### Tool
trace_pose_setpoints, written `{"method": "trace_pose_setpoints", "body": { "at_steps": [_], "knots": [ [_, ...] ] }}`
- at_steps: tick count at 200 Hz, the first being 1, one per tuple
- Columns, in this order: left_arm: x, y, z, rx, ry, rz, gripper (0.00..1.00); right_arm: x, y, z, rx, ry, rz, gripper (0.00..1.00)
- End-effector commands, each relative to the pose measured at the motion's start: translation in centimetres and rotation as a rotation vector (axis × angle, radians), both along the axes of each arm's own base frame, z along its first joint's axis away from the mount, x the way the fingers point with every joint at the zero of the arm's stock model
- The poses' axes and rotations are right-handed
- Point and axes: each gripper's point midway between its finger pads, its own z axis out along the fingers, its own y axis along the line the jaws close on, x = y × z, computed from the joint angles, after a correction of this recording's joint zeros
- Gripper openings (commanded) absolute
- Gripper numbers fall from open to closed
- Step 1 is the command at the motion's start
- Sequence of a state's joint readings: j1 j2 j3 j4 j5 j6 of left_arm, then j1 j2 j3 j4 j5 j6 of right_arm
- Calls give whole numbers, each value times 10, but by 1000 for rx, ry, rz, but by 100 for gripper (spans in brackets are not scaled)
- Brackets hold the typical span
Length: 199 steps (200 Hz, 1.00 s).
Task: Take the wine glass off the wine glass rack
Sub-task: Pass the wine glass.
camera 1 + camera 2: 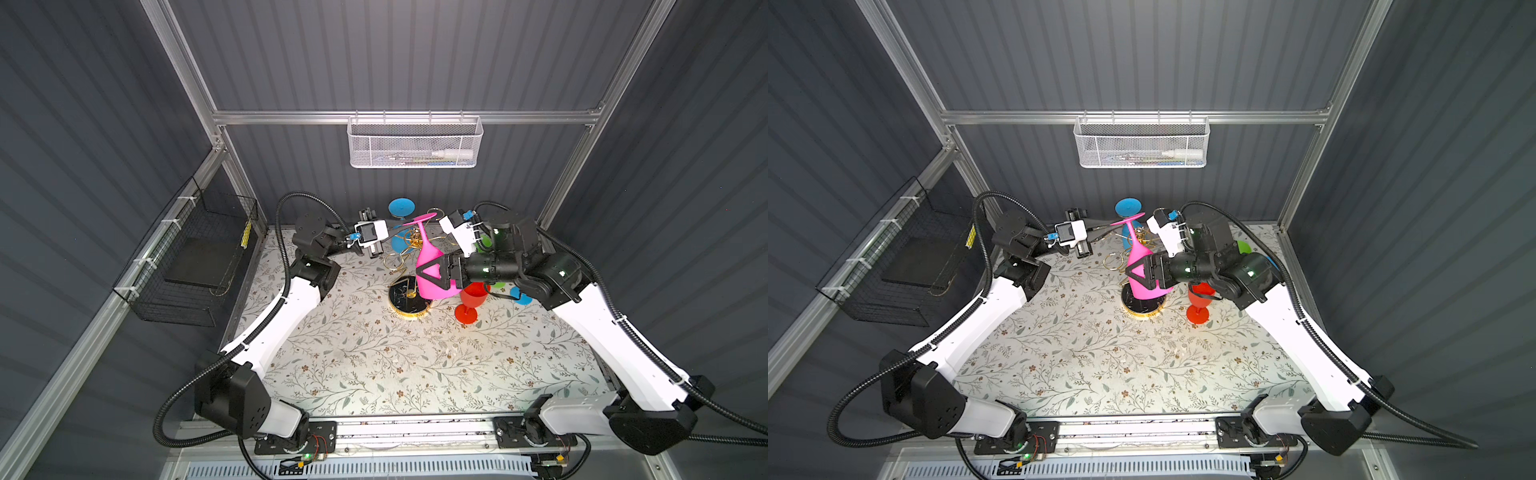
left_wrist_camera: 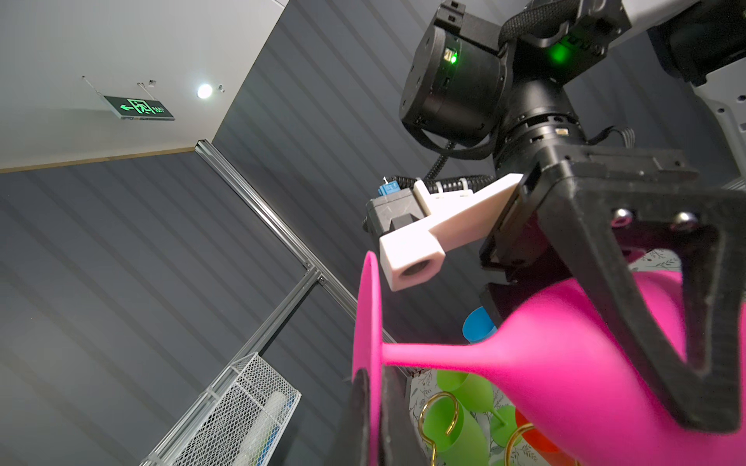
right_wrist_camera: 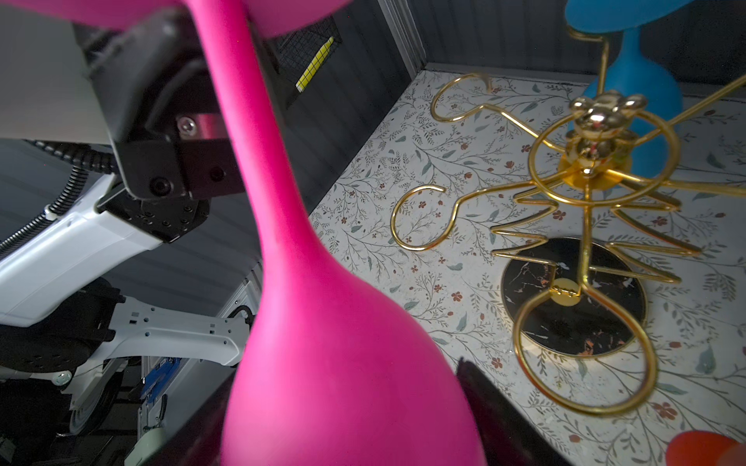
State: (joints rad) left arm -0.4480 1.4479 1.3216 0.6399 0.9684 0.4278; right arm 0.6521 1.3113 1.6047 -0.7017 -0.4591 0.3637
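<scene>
The red wine glass (image 1: 471,297) stands on the floral table (image 1: 374,365), just beside the round base of the wine glass rack (image 1: 409,237). The right gripper (image 1: 428,276) is clamped across the bowl of the pink wine glass (image 1: 427,254). This glass is inverted and tilted above the base, its stem clear of the ring arms. The left gripper (image 2: 377,419) is pinched together on the rim of the glass foot. The blue wine glass (image 1: 401,208) hangs inverted on the rack's far side.

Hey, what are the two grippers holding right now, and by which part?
Both hold the pink wine glass: the right gripper clamps its bowl, and the left gripper pinches the rim of its foot.
</scene>
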Motion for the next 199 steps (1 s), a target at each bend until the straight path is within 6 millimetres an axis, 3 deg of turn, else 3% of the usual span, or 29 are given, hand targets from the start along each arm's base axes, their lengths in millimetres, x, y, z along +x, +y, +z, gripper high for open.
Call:
{"method": "trace_pose_setpoints", "body": {
  "at_steps": [1,55,114,149,153,166,199],
  "knots": [
    [-8,0,8,-15,13,0,0,5,2,18,48,-70,-8,60],
    [-6,4,7,-20,33,38,0,8,-1,29,96,-85,-23,73],
    [8,9,7,-57,160,117,0,10,-20,51,217,-149,-90,84],
    [21,13,6,-80,275,169,0,13,-38,66,297,-196,-136,89],
    [22,13,5,-81,290,171,0,6,-44,76,321,-218,-138,90],
    [30,15,4,-101,347,195,0,5,-55,82,353,-231,-161,91],
    [51,24,2,-192,557,272,0,1,-85,88,384,-287,-243,93]
  ]
}}
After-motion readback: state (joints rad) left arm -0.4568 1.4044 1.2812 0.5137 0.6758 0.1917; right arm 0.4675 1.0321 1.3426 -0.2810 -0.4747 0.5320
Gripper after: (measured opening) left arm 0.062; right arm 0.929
